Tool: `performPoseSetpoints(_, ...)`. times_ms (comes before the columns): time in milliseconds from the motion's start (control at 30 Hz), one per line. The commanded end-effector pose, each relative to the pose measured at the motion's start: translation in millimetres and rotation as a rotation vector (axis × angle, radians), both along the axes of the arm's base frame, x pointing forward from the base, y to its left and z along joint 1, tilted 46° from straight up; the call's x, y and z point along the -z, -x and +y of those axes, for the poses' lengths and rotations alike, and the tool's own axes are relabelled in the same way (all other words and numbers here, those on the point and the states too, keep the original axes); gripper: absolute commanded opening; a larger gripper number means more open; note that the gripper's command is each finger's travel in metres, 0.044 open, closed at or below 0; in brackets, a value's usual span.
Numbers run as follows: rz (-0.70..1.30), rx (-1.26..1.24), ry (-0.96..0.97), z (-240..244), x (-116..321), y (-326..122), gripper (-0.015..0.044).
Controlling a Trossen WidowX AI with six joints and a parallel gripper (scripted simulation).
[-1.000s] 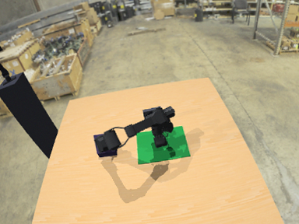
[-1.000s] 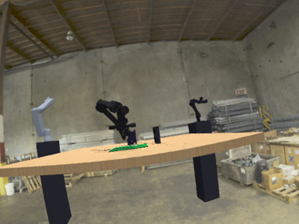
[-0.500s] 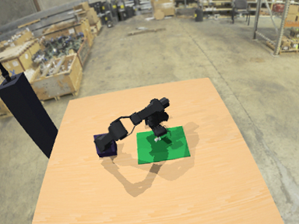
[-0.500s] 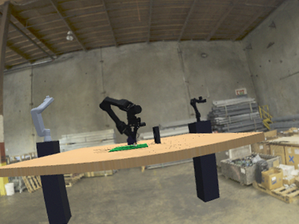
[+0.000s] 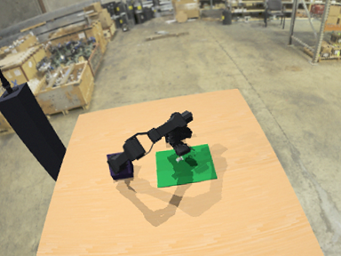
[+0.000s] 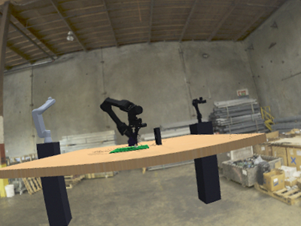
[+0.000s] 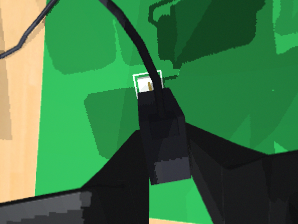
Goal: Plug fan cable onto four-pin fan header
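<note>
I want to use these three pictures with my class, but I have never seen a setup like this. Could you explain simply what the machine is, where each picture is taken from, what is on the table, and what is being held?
The machine is a black jointed robot arm mounted on a wooden table. It ends in a gripper, two fingers that pinch.

One picture looks down from above, one looks from the side, low and farther off, and the close-up comes from a camera on the arm's wrist.

On the table lies a flat green circuit board. On it is a small white socket with metal pins, the fan header.

The gripper is shut on a dark plug, whose black cable trails away. The plug is close to the header, but not clearly pushed on.
</note>
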State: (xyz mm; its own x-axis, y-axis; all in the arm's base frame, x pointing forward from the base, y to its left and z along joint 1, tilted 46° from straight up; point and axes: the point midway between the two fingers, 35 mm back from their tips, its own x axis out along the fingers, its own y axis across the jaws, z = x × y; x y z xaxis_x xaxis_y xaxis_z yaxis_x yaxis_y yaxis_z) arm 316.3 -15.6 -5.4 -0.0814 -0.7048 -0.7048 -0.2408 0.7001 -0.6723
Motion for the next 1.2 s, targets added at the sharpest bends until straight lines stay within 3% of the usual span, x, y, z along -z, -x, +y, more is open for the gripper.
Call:
performPoseSetpoints(0, 0.006, 0.003, -0.004, 0, 1, 5, 0.0000)
performPoseSetpoints(1167, 0.006, 0.003, -0.003, -17, 14, 6, 0.0000)
